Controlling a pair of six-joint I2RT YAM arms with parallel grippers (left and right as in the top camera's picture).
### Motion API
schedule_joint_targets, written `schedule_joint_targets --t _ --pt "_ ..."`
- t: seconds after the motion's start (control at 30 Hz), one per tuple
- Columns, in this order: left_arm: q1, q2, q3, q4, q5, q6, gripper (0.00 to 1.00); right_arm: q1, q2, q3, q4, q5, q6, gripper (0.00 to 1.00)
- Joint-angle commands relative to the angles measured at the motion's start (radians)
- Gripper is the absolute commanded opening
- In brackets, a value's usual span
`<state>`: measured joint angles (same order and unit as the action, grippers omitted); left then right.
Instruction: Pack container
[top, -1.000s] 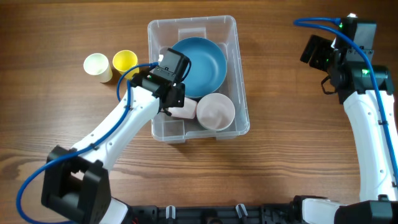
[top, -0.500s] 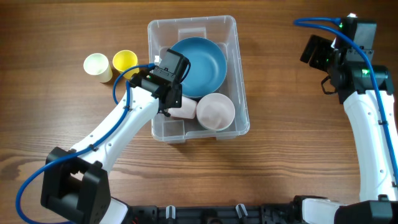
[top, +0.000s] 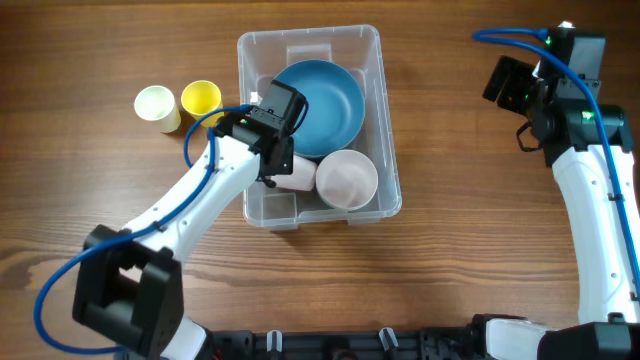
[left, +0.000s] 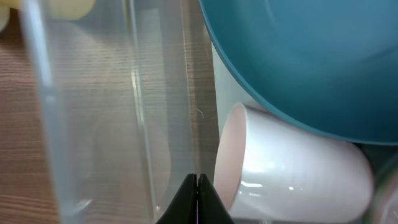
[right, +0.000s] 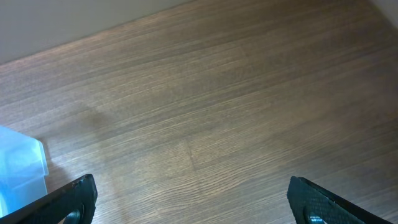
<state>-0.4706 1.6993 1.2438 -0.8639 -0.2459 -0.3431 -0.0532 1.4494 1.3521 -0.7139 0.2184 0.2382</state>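
The clear plastic container (top: 388, 150) stands mid-table. It holds a blue bowl (top: 322, 100), a pale pink bowl (top: 347, 178) and a pale pink cup (top: 298, 176) lying on its side. My left gripper (top: 271, 170) is inside the container at its left wall, next to the lying cup. In the left wrist view its jaws (left: 198, 186) are shut with nothing between them. Ahead of them are the cup (left: 292, 177), the blue bowl (left: 311, 56) and the container wall (left: 137, 112). My right gripper (top: 505, 85) is open and empty over bare table at the far right, its jaws (right: 193, 199) spread wide.
A yellow cup (top: 201, 98) and a pale yellow cup (top: 155, 103) stand on the wooden table left of the container. The yellow cup also shows through the wall in the left wrist view (left: 68, 6). A container corner (right: 18, 165) shows in the right wrist view.
The left arm's elbow has shifted slightly; its gripper stays shut inside the container beside the cup. The right arm has not moved.
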Motion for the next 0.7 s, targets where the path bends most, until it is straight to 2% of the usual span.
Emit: schedule_joint_targets --t 0.0,0.67 --pt "-0.005 0.017 0.019 0.019 0.027 -0.013 0.04 0.001 0.006 0.009 0.002 0.013 0.011 1.00" --pt "-0.006 0.055 0.019 0.038 0.059 -0.013 0.04 0.001 0.006 0.009 0.002 0.014 0.011 1.00"
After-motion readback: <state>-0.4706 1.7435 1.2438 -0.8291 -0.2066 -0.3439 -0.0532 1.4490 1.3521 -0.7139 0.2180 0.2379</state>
